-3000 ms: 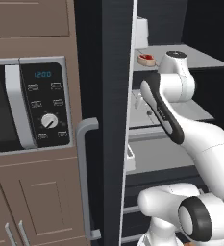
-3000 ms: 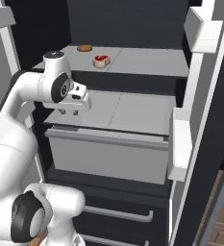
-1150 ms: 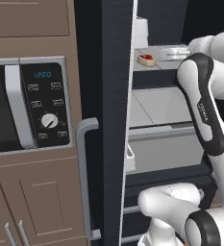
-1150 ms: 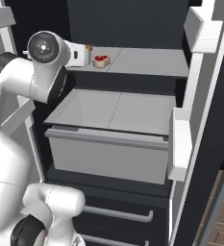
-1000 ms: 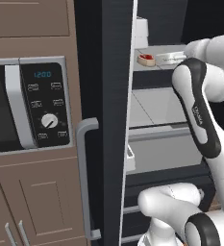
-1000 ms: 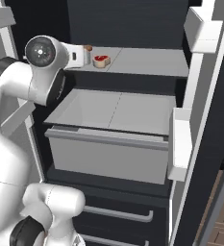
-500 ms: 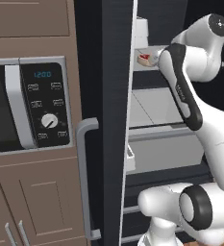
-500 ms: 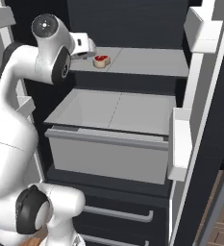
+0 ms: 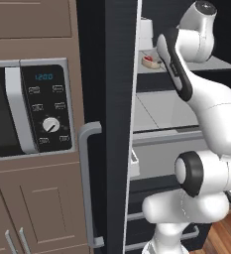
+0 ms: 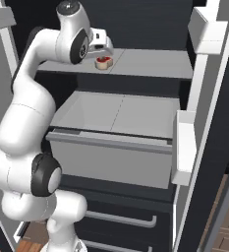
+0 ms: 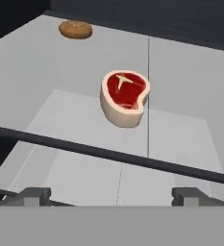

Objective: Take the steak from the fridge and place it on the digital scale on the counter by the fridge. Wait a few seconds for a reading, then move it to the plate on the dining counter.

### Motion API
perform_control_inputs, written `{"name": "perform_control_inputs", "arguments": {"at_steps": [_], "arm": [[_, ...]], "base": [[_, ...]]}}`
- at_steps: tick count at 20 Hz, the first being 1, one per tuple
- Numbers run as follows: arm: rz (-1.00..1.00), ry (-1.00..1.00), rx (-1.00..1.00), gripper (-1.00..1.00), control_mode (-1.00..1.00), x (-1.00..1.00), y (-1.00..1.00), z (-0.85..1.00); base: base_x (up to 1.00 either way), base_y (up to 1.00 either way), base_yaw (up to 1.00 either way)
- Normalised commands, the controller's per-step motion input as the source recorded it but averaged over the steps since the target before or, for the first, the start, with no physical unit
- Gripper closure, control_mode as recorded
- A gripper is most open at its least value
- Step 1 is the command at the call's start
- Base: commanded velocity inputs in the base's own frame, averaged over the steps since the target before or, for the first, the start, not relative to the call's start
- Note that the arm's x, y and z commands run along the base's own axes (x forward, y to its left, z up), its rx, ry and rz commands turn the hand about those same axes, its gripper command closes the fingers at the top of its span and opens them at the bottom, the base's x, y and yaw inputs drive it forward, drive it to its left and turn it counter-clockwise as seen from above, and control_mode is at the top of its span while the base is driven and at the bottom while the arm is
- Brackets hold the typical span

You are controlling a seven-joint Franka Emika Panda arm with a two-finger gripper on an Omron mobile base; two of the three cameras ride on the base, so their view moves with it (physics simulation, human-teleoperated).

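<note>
- Left base view: the tall fridge with its dark grey-black door (image 9: 118,124) stands open beside a silver microwave (image 9: 28,109). The small red steak with a pale fat rim (image 9: 148,61) lies on the fridge's upper light grey shelf (image 9: 221,63), and the white arm reaches up towards it.
- Right base view: the two-finger tool (image 10: 104,51) hovers above shelf height, just above the steak (image 10: 103,62) in this view, not touching it. A closed grey drawer (image 10: 111,152) sits below the shelf.
- Hand view: the steak (image 11: 125,98) lies ahead of the fingertips (image 11: 34,194), which stand wide apart with nothing between them. A small brown round item (image 11: 75,29) rests farther back on the shelf.
- Judgement: the step in hand is the approach to pick the steak; next the tool should advance, straddle the steak and close on it.
</note>
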Motion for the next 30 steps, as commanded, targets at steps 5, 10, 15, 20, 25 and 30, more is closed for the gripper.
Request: {"name": "perform_control_inputs", "arguments": {"at_steps": [5, 10, 15, 20, 25, 30], "arm": [[-0.04, 0.03, 0.01, -1.00, -1.00, 0.20, 0.00, -0.21], [-0.02, -0.06, 0.09, -1.00, -1.00, 0.11, 0.00, -0.22], [-0.02, -0.19, 0.17, -1.00, -1.00, 0.01, 0.00, -0.22], [-0.01, -0.20, 0.11, -1.00, -1.00, 0.06, 0.00, -0.17], [-0.02, -0.12, 0.01, -1.00, -1.00, 0.31, 0.00, -0.13], [-0.01, -0.01, 0.00, -1.00, -1.00, 0.14, 0.00, 0.03]], "base": [[0.00, 0.00, 0.00], [0.00, 0.00, 0.00], [0.00, 0.00, 0.00], [0.00, 0.00, 0.00], [0.00, 0.00, 0.00], [0.00, 0.00, 0.00]]}}
